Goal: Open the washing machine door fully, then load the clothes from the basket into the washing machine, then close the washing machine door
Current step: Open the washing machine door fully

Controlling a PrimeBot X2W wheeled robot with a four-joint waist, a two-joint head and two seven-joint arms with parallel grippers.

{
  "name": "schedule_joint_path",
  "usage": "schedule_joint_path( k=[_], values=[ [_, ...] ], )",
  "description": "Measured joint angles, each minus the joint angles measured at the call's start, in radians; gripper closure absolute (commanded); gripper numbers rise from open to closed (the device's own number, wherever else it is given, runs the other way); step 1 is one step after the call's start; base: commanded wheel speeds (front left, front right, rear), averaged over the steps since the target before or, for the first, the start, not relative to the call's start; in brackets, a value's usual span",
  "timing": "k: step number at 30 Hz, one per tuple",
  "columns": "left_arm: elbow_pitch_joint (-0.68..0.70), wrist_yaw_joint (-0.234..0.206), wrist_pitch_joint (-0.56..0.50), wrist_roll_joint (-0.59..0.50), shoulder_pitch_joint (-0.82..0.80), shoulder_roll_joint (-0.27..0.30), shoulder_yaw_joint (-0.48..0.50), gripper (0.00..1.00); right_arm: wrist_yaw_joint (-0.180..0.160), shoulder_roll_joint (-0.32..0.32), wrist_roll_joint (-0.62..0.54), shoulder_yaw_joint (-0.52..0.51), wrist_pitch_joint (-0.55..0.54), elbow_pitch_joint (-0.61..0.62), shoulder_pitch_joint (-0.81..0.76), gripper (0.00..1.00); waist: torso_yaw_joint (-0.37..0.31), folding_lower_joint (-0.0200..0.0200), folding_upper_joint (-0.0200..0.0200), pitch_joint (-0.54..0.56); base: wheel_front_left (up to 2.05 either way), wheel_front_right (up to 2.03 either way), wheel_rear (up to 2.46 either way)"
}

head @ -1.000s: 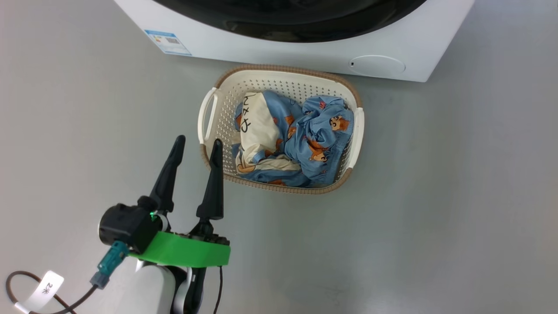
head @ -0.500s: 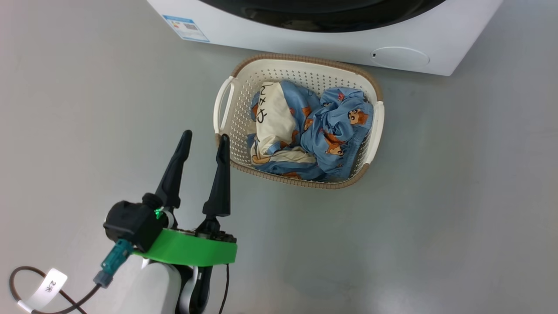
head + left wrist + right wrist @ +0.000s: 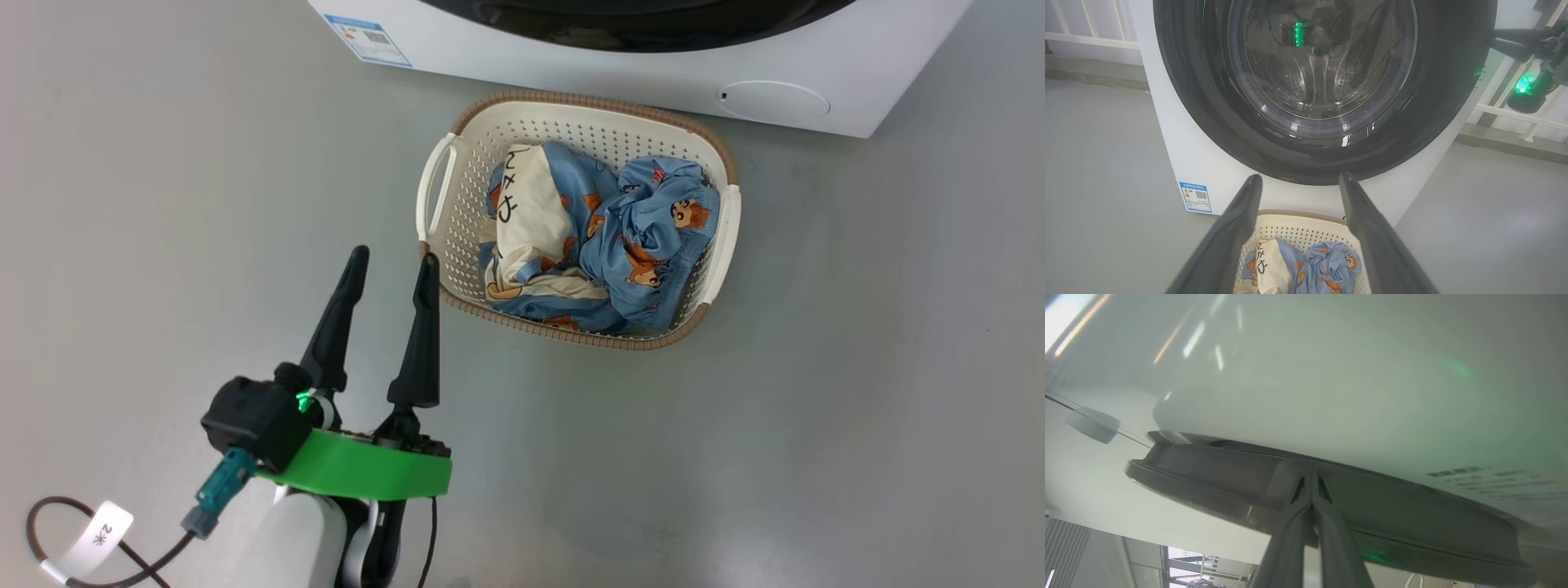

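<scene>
We hold our right gripper (image 3: 1311, 486) clenched and empty, tips against the rim of the washing machine door (image 3: 1208, 473), behind the basket (image 3: 588, 100), likely to pry it open. Our left gripper (image 3: 393, 255) hangs spread just left of the basket, ready for the clothes (image 3: 637, 237) piled inside it.

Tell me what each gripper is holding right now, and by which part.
Nothing is held. The left gripper is open and empty. The right gripper is shut, fingertips together at the rim of the washing machine door, gripping nothing.
</scene>
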State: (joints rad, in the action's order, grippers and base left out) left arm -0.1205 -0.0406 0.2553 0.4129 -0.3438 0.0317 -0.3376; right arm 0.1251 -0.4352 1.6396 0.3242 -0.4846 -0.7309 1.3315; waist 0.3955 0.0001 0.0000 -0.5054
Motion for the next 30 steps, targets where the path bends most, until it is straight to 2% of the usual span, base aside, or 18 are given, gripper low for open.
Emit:
schedule_joint_path(
  k=[18,30],
  values=[
    [0.002,-0.004,0.0,0.019,-0.001,-0.001,-0.001,0.0,0.001,0.032,-0.037,0.031,0.009,-0.017,0.035,1.0,0.006,0.0,0.0,-0.02,0.0,0.0,0.0],
    [-0.006,-0.003,0.0,0.007,0.005,-0.001,0.037,0.0,0.001,0.074,-0.026,0.065,-0.066,-0.007,-0.084,1.0,-0.013,0.0,0.0,0.059,0.0,0.0,0.0]
  ],
)
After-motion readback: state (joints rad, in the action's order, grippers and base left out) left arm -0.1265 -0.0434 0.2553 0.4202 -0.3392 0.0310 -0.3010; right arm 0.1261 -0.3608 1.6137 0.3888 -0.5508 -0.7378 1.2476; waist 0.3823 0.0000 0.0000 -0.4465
